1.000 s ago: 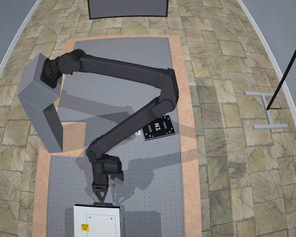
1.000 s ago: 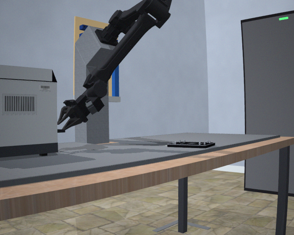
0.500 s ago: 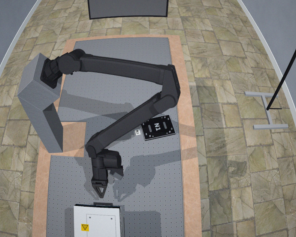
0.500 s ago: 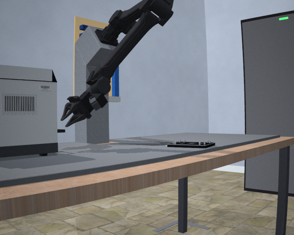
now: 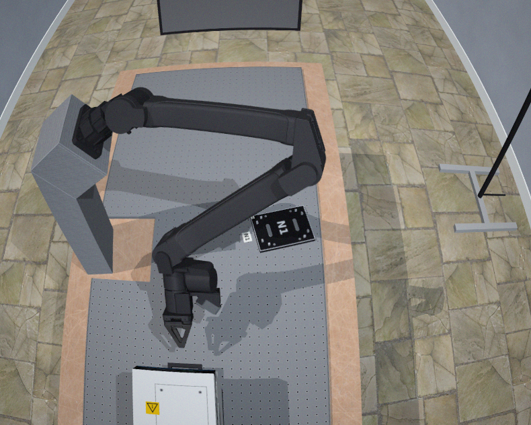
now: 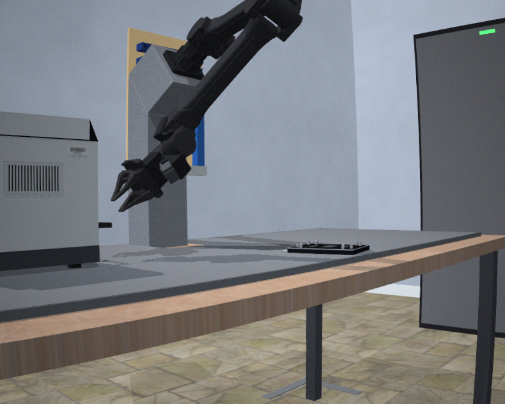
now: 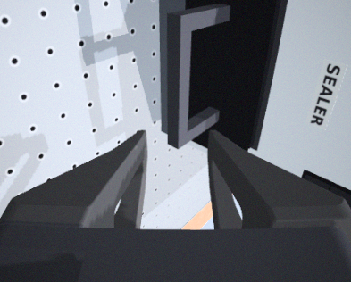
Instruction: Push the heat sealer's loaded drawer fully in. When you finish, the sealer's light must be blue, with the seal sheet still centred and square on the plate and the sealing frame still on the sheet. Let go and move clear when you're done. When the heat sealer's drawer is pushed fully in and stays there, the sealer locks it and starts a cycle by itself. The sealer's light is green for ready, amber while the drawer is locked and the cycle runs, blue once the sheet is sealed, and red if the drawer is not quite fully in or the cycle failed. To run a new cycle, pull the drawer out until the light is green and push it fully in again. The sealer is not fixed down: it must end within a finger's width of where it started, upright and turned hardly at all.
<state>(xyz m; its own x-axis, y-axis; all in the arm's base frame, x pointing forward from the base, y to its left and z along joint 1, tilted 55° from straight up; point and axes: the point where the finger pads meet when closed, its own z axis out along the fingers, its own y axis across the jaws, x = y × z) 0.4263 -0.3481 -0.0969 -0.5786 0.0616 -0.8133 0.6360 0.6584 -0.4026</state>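
The white heat sealer (image 5: 183, 405) (image 6: 81, 217) (image 7: 296, 134) stands upright at the near end of the table. Its black drawer front (image 7: 230, 76) looks flush or nearly flush with the housing; I cannot tell whether it is fully in. The dark drawer handle (image 5: 185, 365) (image 6: 105, 224) (image 7: 179, 85) juts out from it. My gripper (image 5: 181, 345) (image 6: 116, 205) (image 7: 177, 141) is partly open and empty, in front of the handle and above it, not touching it. The sealer's light, the seal sheet, the plate and the sealing frame are hidden.
A black N1 board (image 5: 281, 228) (image 6: 328, 248) lies on the perforated mat near the table's right long edge, with a small white N1 label (image 5: 246, 237) beside it. The arm's grey pedestal (image 5: 85, 219) (image 6: 168, 217) stands opposite. A dark panel (image 6: 465, 174) beyond the table shows a green light.
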